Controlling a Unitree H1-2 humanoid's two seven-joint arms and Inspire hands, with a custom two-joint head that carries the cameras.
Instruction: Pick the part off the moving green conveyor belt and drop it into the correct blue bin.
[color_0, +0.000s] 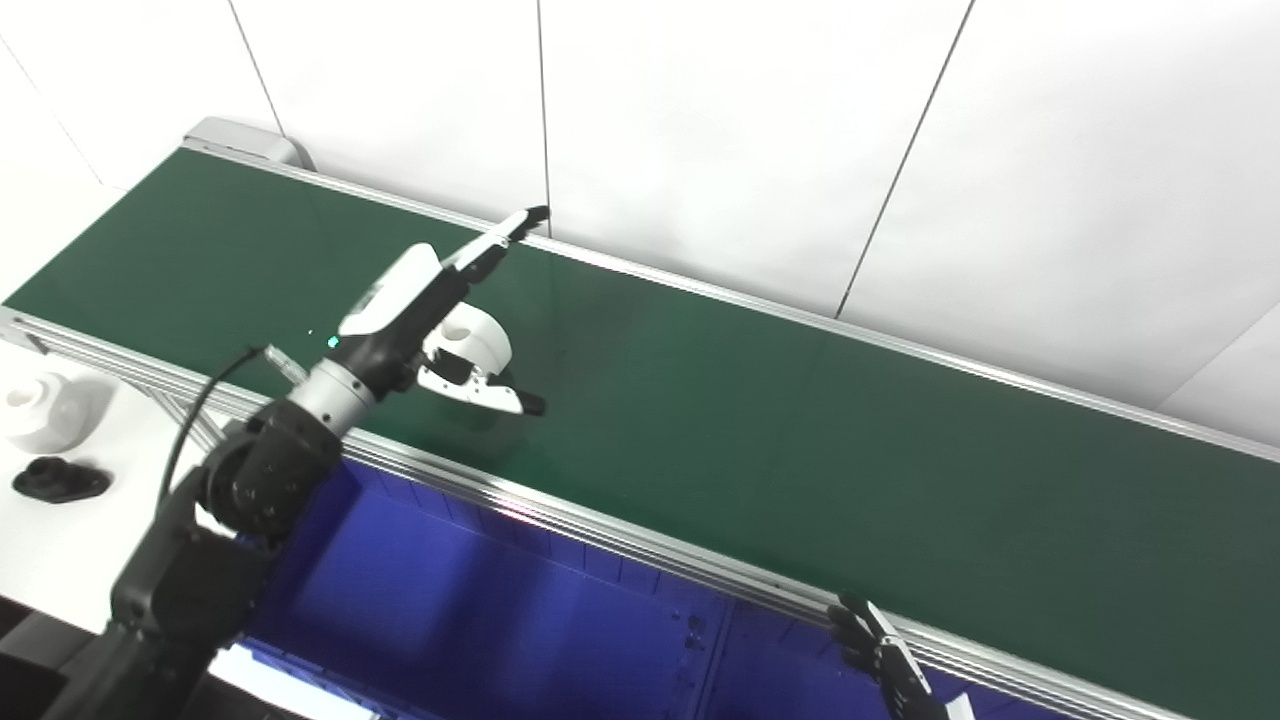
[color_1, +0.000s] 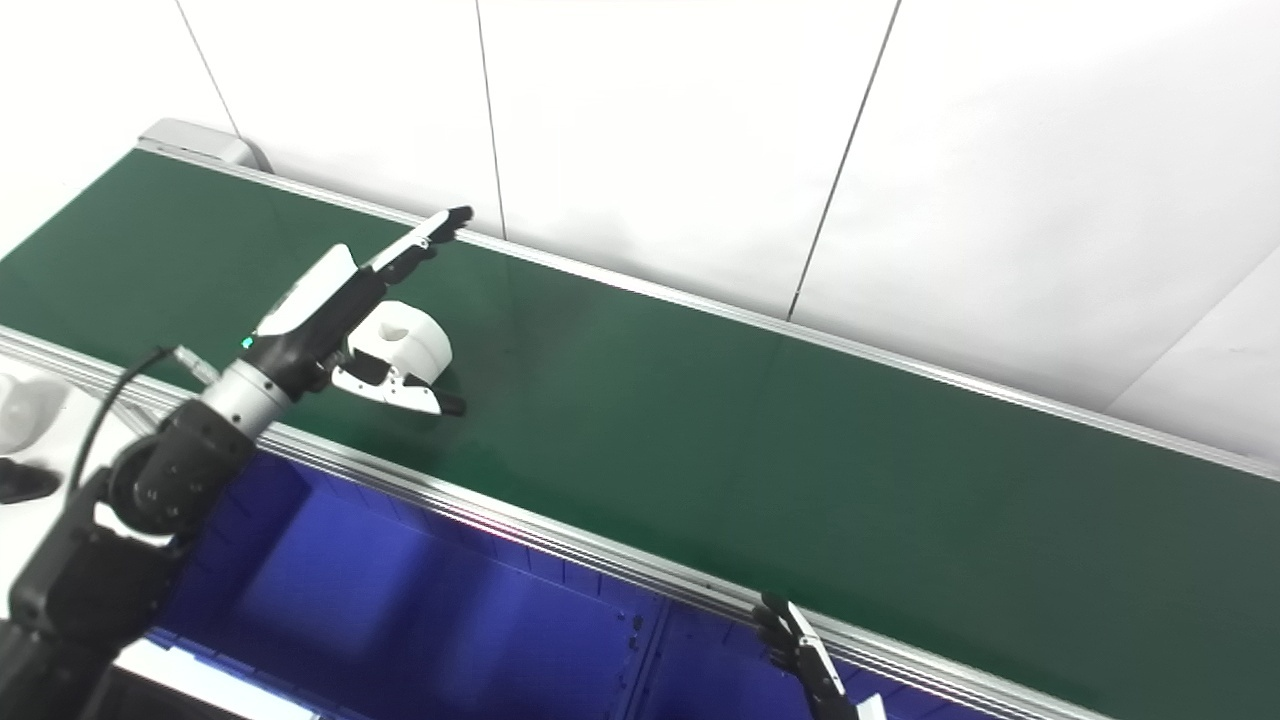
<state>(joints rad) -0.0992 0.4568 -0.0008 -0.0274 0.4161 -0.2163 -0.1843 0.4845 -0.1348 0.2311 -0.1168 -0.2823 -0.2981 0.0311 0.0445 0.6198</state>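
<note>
A white cylindrical part (color_0: 478, 340) with a hole in its top lies on the green conveyor belt (color_0: 760, 420). My left hand (color_0: 430, 310) is over the belt, open, with its fingers stretched past the part's far side and its thumb on the near side, not closed on it. It shows the same way in the right eye view (color_1: 350, 310). My right hand (color_0: 885, 660) is low at the bottom edge in front of the belt's near rail, with only its fingertips in view. Blue bins (color_0: 480, 600) lie below the near rail.
A white part (color_0: 40, 405) and a black part (color_0: 60, 480) rest on the white table at the far left. The belt's aluminium near rail (color_0: 600, 530) runs diagonally between the belt and the bins. A white wall stands behind the belt.
</note>
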